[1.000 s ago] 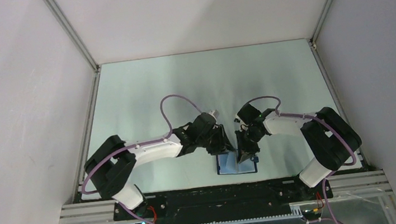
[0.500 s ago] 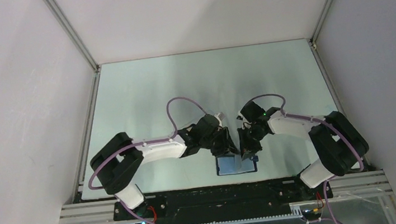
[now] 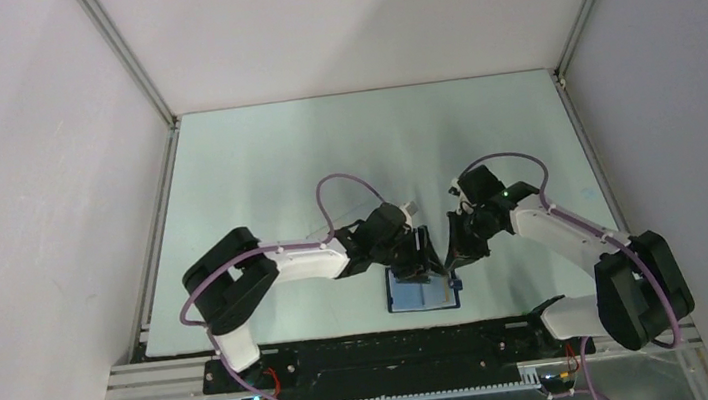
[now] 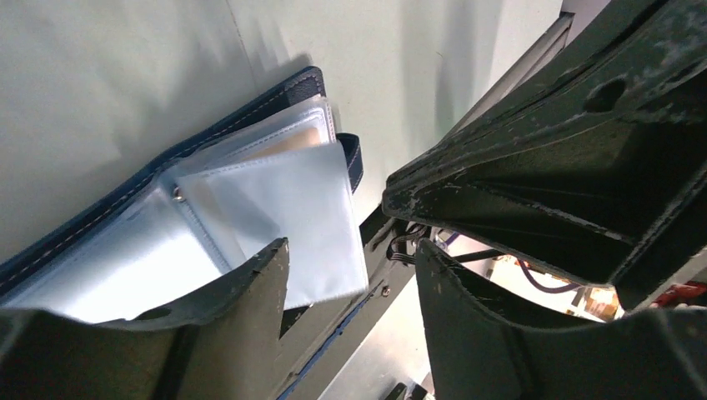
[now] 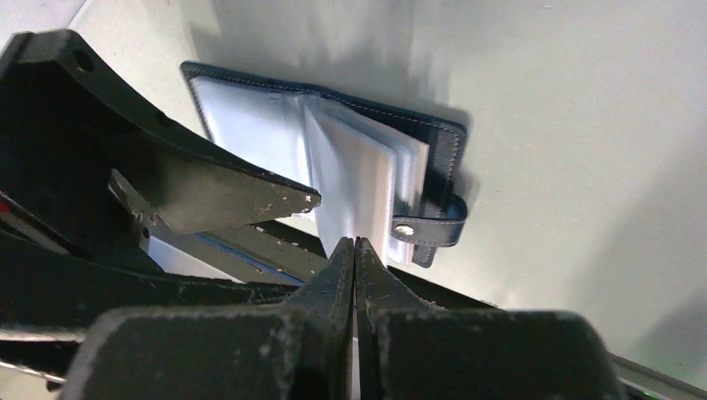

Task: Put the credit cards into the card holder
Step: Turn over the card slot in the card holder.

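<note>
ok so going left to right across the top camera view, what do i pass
left arm's elbow → left gripper → right gripper → right arm's elbow. The card holder overlaps both grippers, so it has no clear place in the order.

Table top (image 3: 276,169): pale greenish white, matte, with soft grey shadows across it.
Back wall (image 3: 360,18): plain white panel, crossed by a soft diagonal shadow.
Left wall (image 3: 28,197): plain grey-white panel.
Right wall (image 3: 698,120): plain grey-white panel, slightly darker.
Corner posts (image 3: 128,60): aluminium profiles rising from the table's far corners.
Near edge: black base plate (image 3: 397,351), then a slotted metal rail (image 3: 402,388).
Light: diffuse, from above.
</note>
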